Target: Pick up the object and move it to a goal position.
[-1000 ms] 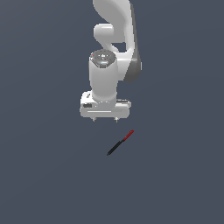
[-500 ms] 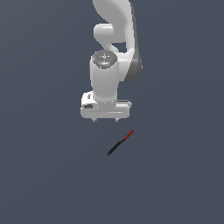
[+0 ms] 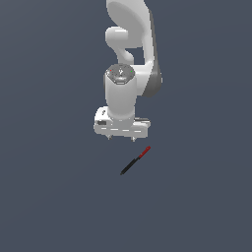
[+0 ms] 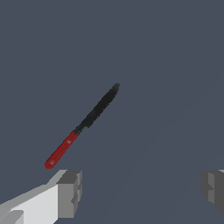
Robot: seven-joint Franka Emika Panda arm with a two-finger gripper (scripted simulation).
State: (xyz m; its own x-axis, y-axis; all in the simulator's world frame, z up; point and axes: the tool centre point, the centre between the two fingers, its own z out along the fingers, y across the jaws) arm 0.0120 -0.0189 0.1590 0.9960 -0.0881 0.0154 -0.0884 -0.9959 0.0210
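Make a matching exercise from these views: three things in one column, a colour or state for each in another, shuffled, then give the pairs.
Things:
1. Blade end of the knife
2. Handle end of the knife
3. Gripper

Colour or state:
A. Open, holding nothing
B. Black
C. Red

Pairs: 1-B, 2-C, 3-A
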